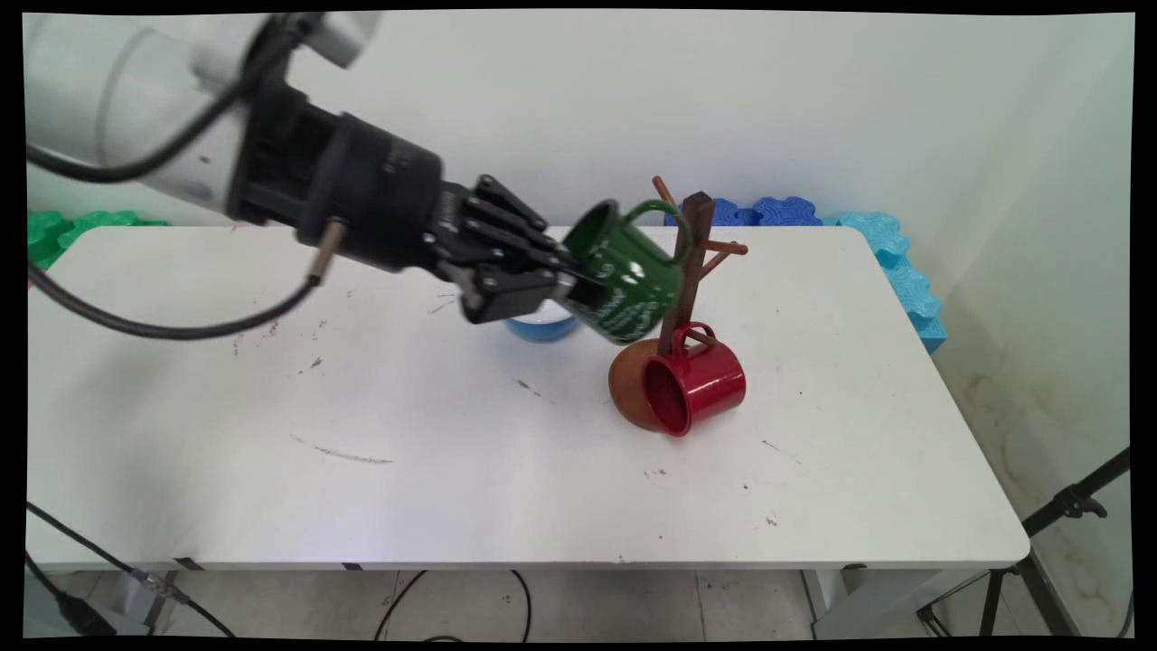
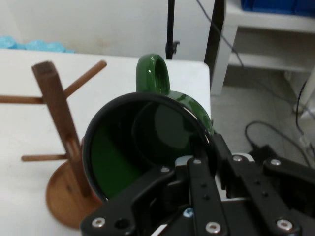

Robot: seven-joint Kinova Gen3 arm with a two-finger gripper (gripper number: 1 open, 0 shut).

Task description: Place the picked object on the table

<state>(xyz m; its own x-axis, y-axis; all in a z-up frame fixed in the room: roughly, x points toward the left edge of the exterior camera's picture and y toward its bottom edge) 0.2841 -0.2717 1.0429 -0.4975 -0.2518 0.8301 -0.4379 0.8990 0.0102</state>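
I see the white table (image 1: 271,452) spanning most of the main view, with broad bare surface across the lower half and left of the frame, and its right edge and rounded lower-right corner well apart from anything on it. Along the back edge lie green foam tiles (image 1: 63,231) at upper left and blue foam tiles (image 1: 868,235) at upper right. Centre-right stands the wooden mug tree (image 1: 691,271), its round base (image 1: 633,384) on the table and pegs branching near the top. The gripper (image 1: 578,280) reaches in from upper left, its fingers clamped on the rim of a green mug (image 1: 628,271), one finger inside the mouth. I hold that mug tilted in the air, just left of the tree's post, handle (image 2: 153,73) toward the pegs; white lettering shows on its glossy side. A red mug (image 1: 700,380) hangs low on the tree, mouth toward the lower left. A blue bowl (image 1: 542,324) peeks out beneath the gripper.
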